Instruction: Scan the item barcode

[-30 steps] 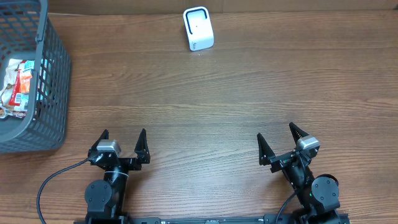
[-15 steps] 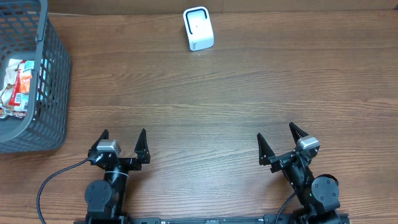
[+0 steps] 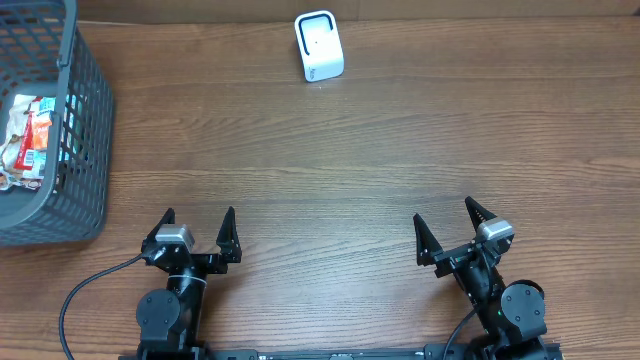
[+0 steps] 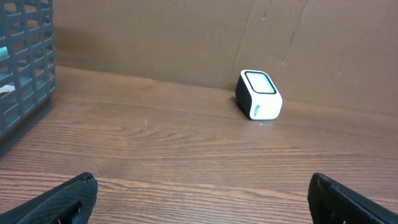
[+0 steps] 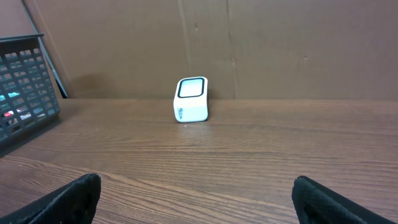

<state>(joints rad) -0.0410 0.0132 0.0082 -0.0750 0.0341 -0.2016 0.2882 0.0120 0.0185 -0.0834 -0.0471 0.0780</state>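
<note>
Left gripper [image 3: 198,214] and right gripper [image 3: 443,210] stand open, empty; packets [image 3: 28,140] in basket [image 3: 90,130] look light, crinkly, slippery: best pinched at a sealed edge.

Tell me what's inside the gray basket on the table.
The basket holds a few packaged items, with white and red wrappers showing. Anything beneath them, and the part past the picture's edge, cannot be seen.

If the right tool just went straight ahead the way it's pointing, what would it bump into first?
Probably the white scanner, which sits almost dead ahead of the right tool in its wrist view. Only bare table lies before it, as far as I can tell.
</note>
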